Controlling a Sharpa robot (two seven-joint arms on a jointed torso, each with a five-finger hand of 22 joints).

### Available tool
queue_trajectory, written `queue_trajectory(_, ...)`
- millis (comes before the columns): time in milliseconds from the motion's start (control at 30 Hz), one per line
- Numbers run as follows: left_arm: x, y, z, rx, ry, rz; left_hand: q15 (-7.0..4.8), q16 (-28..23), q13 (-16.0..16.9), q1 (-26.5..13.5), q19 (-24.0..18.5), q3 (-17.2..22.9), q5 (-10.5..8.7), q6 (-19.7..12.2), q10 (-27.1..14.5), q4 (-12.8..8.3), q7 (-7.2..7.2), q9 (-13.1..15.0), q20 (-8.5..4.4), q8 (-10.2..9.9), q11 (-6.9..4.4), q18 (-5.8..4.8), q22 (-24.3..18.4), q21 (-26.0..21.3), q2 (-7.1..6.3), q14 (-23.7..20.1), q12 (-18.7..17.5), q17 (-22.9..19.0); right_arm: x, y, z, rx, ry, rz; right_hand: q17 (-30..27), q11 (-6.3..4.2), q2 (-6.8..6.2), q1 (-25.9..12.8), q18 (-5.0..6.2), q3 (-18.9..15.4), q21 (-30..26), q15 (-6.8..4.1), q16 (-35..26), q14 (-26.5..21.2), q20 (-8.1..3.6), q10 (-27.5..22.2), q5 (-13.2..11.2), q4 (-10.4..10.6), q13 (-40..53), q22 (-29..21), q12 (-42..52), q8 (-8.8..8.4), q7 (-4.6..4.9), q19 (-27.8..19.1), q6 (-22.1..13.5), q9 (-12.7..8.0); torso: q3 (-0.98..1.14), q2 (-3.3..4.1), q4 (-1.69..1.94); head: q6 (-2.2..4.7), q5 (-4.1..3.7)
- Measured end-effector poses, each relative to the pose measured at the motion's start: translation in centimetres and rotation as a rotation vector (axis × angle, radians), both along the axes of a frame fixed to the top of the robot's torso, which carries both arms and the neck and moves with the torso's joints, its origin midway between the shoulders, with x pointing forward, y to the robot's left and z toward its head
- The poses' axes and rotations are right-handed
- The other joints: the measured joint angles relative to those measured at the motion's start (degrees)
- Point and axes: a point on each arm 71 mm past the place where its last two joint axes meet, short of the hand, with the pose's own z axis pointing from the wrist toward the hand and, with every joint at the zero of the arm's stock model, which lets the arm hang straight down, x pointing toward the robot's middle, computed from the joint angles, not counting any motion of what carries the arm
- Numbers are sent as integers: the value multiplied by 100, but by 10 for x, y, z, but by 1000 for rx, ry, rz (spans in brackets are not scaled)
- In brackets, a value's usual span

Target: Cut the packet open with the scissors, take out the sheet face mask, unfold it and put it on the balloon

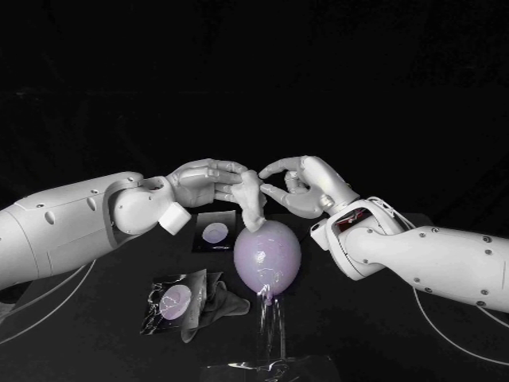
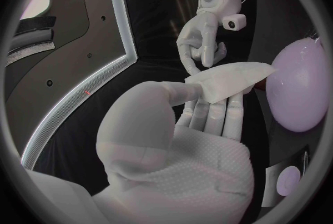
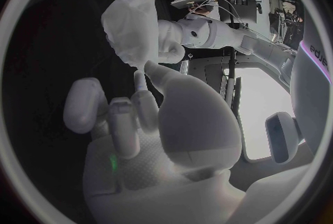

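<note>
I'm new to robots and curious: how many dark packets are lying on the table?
2. A flat packet lies left of the balloon, farther from the robot; a crumpled packet lies left of it too, nearer the robot. Others may be hidden.

The left hand (image 1: pixel 209 181) hides one end of the sheet face mask (image 1: pixel 252 205) in its fingers. I cannot tell if the right hand (image 1: pixel 303 187) fingers touch it. Past the left fingers, the picture's rim cuts off the balloon (image 2: pixel 302 90).
</note>
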Motion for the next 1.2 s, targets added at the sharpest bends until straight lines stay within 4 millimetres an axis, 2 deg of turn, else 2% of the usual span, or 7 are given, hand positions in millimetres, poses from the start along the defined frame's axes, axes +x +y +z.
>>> queue_trajectory(500,0,1,0,0,-1,2,0,0,0,28,0,1,1,-1,0,0,-1,-35,0,-16,0,-3,0,0,18,0,0,5,-3,-2,1,-14,-13,1,5,-22,18,-40,-2,0,33,0,12,0,-1,22,0,0,5,4,30,0,-4,43,48,-6,-1,1,0,18,0)
queue_trajectory(833,0,1,0,0,-1,0,0,0,0,32,0,1,7,-2,0,0,-2,-34,0,-13,0,-4,0,0,22,0,0,4,-2,-2,0,-16,-10,-6,5,-22,18,-40,-3,-16,32,0,7,0,0,21,0,16,4,2,29,0,-6,42,49,-18,1,1,-1,52,-63)
queue_trajectory(967,0,1,0,-1,-2,-1,0,0,0,32,0,-15,16,-2,0,16,-2,-34,0,-4,0,-5,0,0,22,0,0,3,-1,-2,0,-17,-2,-12,5,-22,40,-186,-3,-80,30,0,-4,0,0,21,0,80,2,0,29,-21,-6,42,49,-40,0,2,-2,52,-82)
queue_trajectory(1200,0,0,0,0,-3,-8,0,0,0,32,0,-31,-4,19,21,0,-20,-42,0,-5,-21,-5,0,0,22,0,0,5,1,-3,-2,-16,20,-20,0,-22,70,-213,-3,-80,29,0,12,0,0,21,0,129,0,-1,29,-23,-7,42,49,-49,0,2,-2,40,-98)
